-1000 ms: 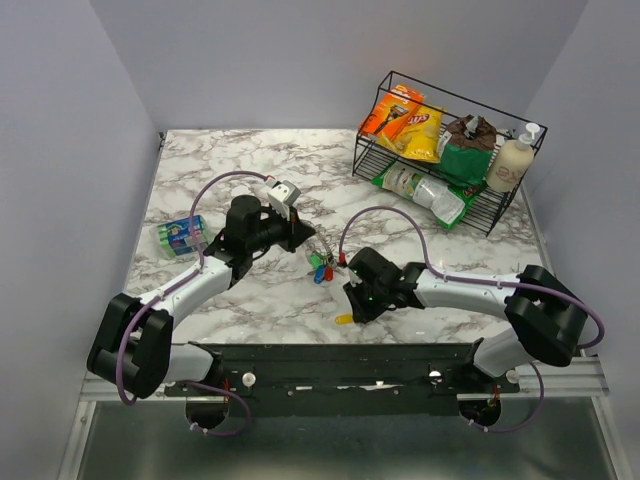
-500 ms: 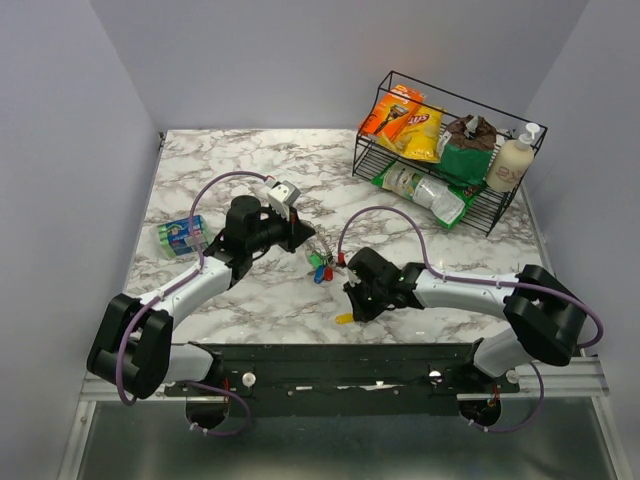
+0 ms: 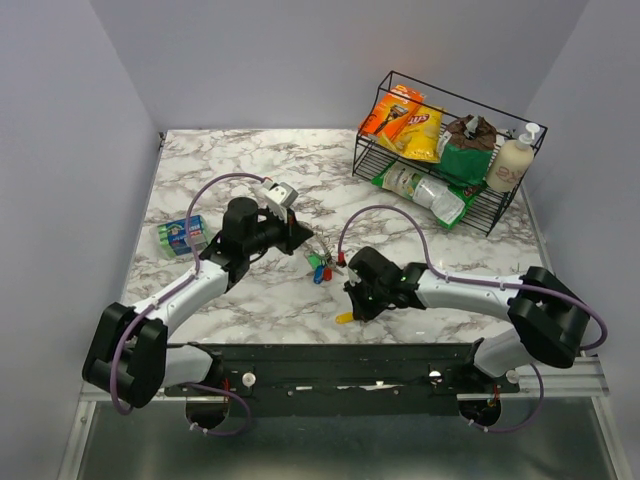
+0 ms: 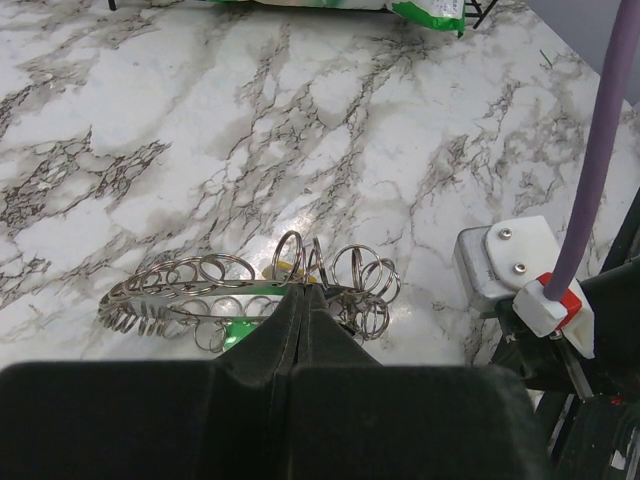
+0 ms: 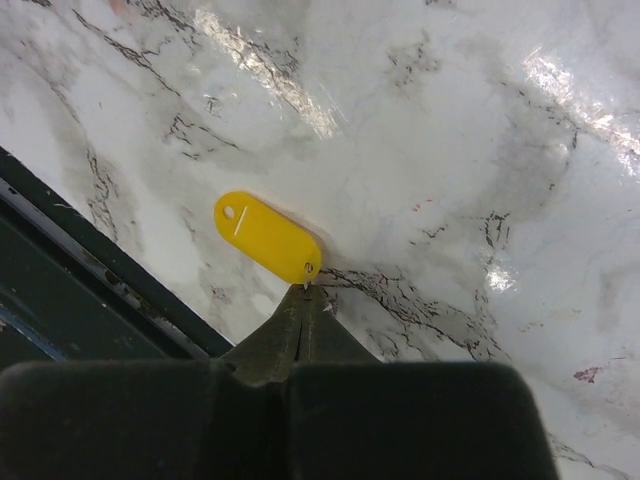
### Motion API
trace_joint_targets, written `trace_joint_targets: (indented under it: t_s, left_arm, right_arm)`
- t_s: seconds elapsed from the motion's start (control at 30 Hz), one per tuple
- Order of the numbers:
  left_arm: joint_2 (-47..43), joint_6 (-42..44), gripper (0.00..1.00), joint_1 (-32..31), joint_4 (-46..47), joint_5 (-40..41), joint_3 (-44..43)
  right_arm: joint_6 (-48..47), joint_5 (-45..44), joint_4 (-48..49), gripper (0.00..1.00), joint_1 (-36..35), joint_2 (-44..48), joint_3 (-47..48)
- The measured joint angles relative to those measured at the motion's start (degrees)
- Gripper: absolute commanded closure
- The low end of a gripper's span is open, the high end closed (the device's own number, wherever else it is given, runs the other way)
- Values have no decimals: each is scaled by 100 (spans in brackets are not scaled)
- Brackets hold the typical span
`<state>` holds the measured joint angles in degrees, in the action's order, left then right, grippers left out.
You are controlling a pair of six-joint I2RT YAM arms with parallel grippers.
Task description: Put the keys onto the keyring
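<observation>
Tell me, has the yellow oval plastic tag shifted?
No. The yellow oval plastic tag lies in the same spot just above the black front rail.

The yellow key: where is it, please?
In the top view the yellow key lies near the table's front edge, right of centre, its end pinched in the right gripper's fingers.

- Marble-patterned worktop [image 3: 220, 160].
- Black wire rack [image 3: 365, 160], far right corner, holding orange and yellow snack bags [image 3: 412, 125] and a pump bottle [image 3: 510, 165].
- Green-and-blue packet [image 3: 180, 238], lying near the left edge.

Table [image 3: 230, 155] free back-left; wire rack [image 3: 365, 158] blocks back-right, can [image 3: 181, 237] at left edge.
</observation>
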<state>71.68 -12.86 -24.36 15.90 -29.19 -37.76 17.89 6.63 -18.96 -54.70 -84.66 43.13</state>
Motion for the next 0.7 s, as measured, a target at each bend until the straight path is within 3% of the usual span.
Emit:
trace_joint_targets:
  t_s: [0.7]
  left_arm:
    - [-905, -26, 100, -2, -616, 2, 114]
  right_arm:
    - [-1137, 103, -92, 100, 7, 916, 424]
